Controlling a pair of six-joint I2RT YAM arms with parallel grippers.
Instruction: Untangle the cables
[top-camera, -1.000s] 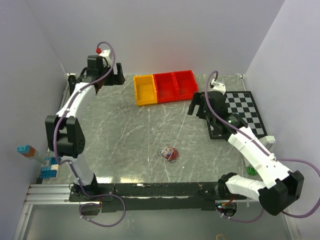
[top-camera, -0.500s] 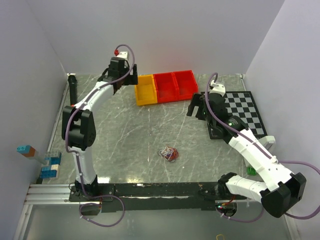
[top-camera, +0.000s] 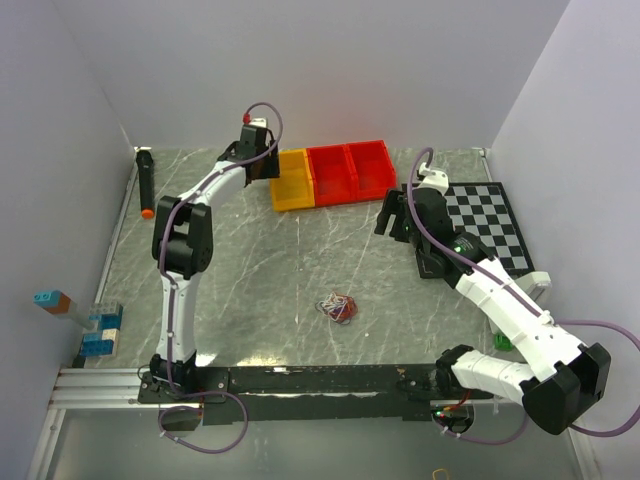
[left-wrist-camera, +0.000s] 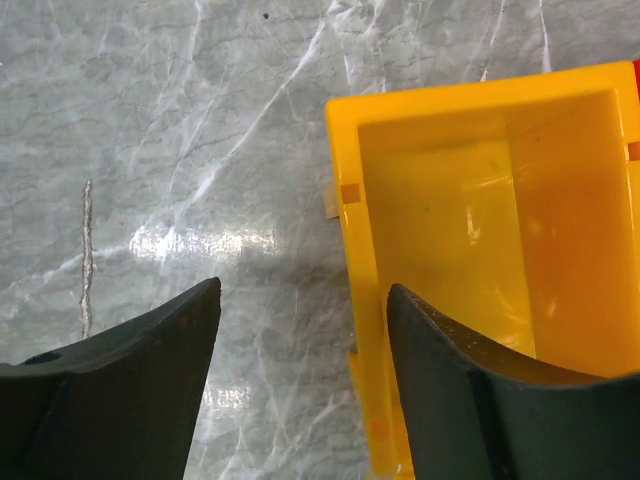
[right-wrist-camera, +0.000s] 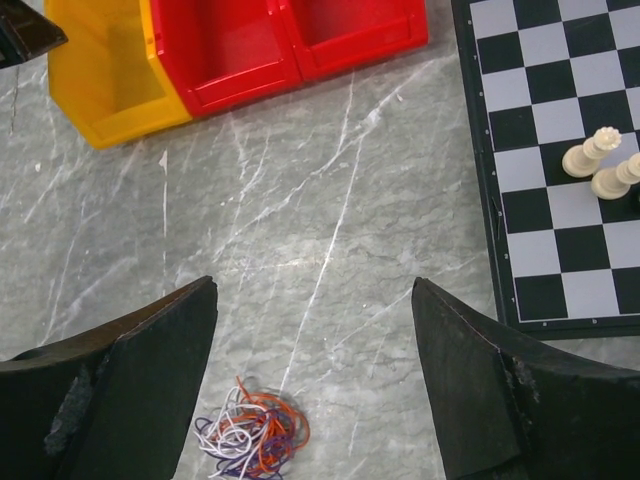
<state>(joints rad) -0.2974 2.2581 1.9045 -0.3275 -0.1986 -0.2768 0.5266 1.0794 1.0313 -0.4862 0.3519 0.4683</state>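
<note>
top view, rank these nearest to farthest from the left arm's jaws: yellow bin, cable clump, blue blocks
1. yellow bin: just beside the jaws, at the far side of the table.
2. cable clump: mid-table, toward the near edge.
3. blue blocks: at the near-left corner, farthest off.

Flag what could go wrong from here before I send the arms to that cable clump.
The left gripper hangs open astride the wall of the yellow bin; lowering it there could snag the bin.
The cables form one tight clump, so a pinch may lift everything together.
The right gripper hovers near the chessboard; a wide swing might topple its pieces.
</note>
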